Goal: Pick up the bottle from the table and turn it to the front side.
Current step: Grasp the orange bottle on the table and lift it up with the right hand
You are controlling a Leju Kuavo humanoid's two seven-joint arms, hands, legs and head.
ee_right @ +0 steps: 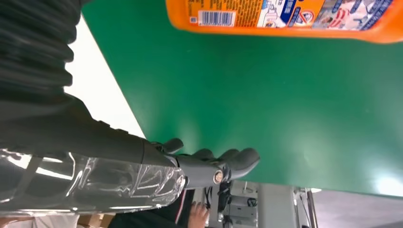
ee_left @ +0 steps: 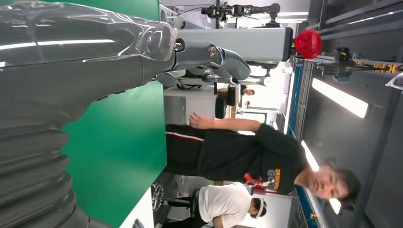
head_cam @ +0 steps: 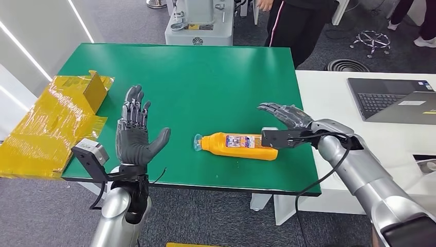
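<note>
The orange bottle [head_cam: 239, 145] lies on its side near the green table's [head_cam: 205, 82] near edge, between the open, empty left hand [head_cam: 134, 135] and the open, empty right hand [head_cam: 288, 116]; an off-centre grasp may roll it off.

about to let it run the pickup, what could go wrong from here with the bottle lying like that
1. The orange bottle lies on its side on the green table; being rounded, it may roll or slide when the right hand, open and just beyond its base end, closes in.
2. The bottle sits near the table's front edge, so a nudge could push it off.
3. The left hand is raised, open and well apart from the bottle, so it likely cannot steady it.
</note>
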